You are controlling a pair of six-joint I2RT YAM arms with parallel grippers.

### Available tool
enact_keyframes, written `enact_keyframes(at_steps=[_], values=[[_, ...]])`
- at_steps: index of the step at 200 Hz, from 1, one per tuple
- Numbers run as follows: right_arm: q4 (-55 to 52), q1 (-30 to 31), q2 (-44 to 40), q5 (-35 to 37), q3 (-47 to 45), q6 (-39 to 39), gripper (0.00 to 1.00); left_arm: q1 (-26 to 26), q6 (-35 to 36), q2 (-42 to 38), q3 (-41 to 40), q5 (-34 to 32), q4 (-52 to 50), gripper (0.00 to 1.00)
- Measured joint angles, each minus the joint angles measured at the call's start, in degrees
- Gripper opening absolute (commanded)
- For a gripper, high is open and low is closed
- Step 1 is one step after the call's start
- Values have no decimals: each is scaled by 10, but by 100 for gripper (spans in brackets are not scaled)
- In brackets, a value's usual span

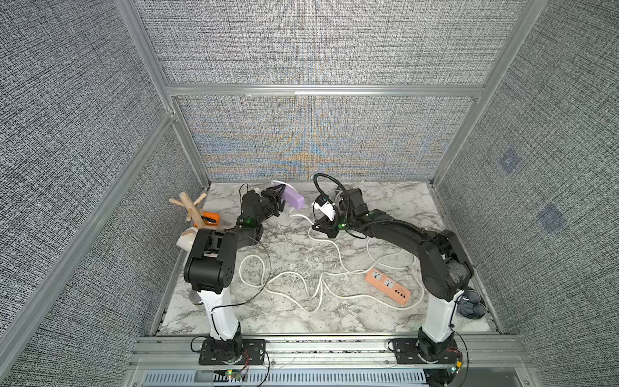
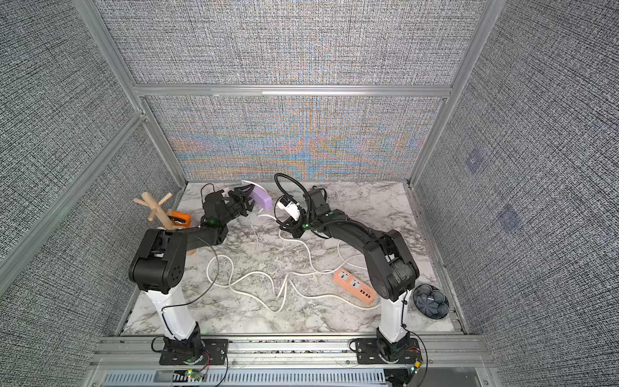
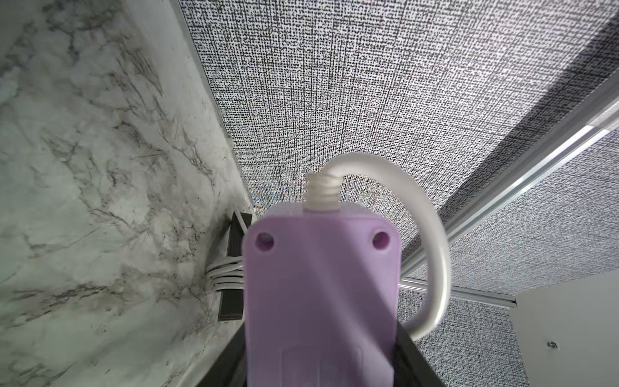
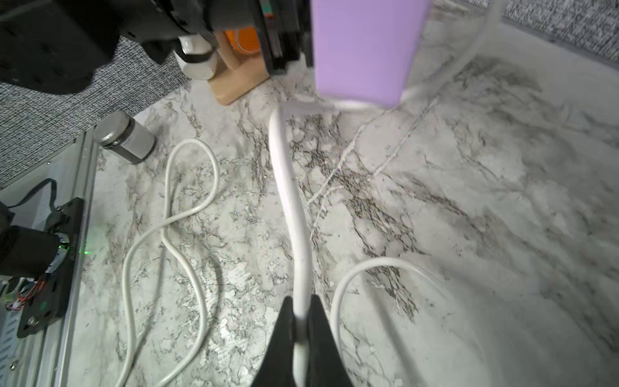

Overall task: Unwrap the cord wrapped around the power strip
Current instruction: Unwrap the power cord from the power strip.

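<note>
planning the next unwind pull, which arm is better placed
Likely right: the right pincer is shut on the white cord coming off the purple power strip, while the left pincer is busy holding the strip.

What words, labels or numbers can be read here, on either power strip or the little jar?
No legible text anywhere.
Lilac plastic power strip: plain back, two screw holes, no print.
Orange plastic power strip: any socket markings too small to read.
Small silver-lidded jar: too blurred to tell.
</note>
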Motion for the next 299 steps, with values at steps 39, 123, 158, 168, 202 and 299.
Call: enact_keyframes(at_steps=[39, 123, 158, 168, 202, 299], values=[[49, -42, 13, 36, -50, 46, 0, 1, -24, 0, -2, 26, 20, 0], [147, -137, -5, 77, -41, 199, 0, 13, 7, 5, -32, 116, 32, 1], [133, -148, -32, 71, 0, 217, 0, 14, 75, 0, -36, 122, -40, 1], [121, -147, -44, 69, 11, 216, 0, 15, 93, -3, -35, 113, -60, 1], [77, -147, -94, 68, 33, 194, 0, 15, 146, -12, -21, 97, -121, 1], [6, -100, -10, 97, 123, 172, 0, 15, 185, -56, -45, 154, -150, 1]])
